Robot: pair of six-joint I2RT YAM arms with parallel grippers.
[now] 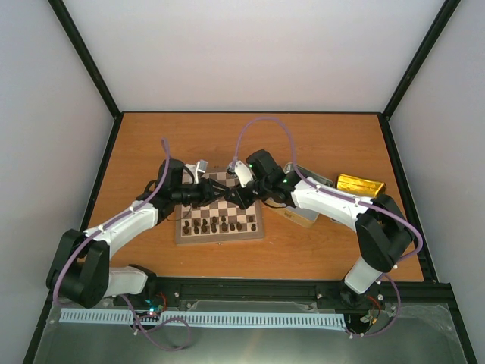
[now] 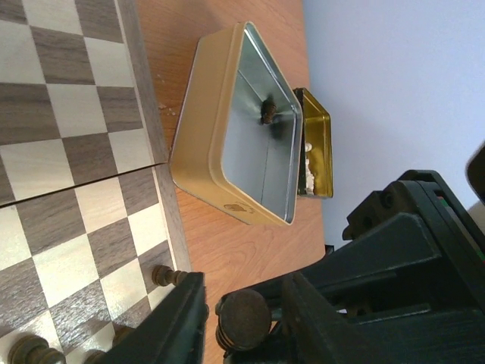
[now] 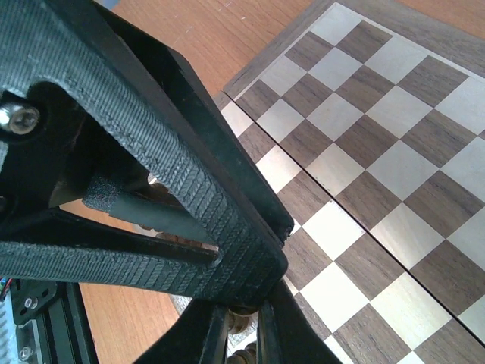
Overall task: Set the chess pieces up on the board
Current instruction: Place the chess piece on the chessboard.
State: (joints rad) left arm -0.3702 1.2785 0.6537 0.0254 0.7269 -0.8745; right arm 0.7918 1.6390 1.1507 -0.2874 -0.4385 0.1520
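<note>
Handover above the board (image 2: 76, 152), seemingly: left fingers (image 2: 182, 322) stand narrowly apart round 1 dark, turned wooden chess piece (image 2: 242, 318), contact unclear; right fingers (image 3: 198, 341) are clamped on it. Next, left needs a firm grip before right lets go. Smooth checkered wood; shiny tin (image 2: 258, 152) on the desk (image 2: 227, 250).

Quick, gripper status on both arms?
Left gripper: jaws either side of a dark chess piece; whether it grips cannot be told.
Right gripper: shut, apparently on that same piece.
</note>
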